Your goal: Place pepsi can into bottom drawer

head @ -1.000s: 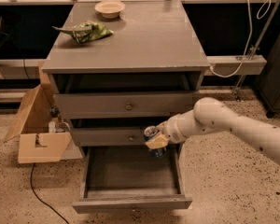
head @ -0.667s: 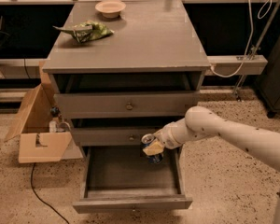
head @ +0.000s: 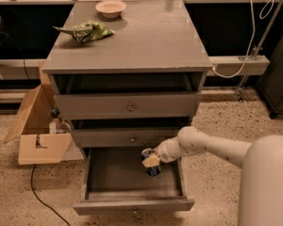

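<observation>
The bottom drawer (head: 114,180) stands pulled open. Over the right half of its floor hangs the tool (head: 151,160), clamped on the one pepsi can (head: 153,169). The can is upright, long axis vertical, with the floor straight below it; whether they touch cannot be told. Above the drawer are two shut drawers (head: 127,106). Beyond them, the table (head: 151,36) carries one snack bag (head: 87,31) and one bowl (head: 111,7).

Speckled floor (head: 221,126); grey cabinet (head: 146,36); cardboard box (head: 37,145) just left of it. Claw (head: 152,161) grips pepsi can (head: 153,170) above bottom drawer (head: 118,175).
</observation>
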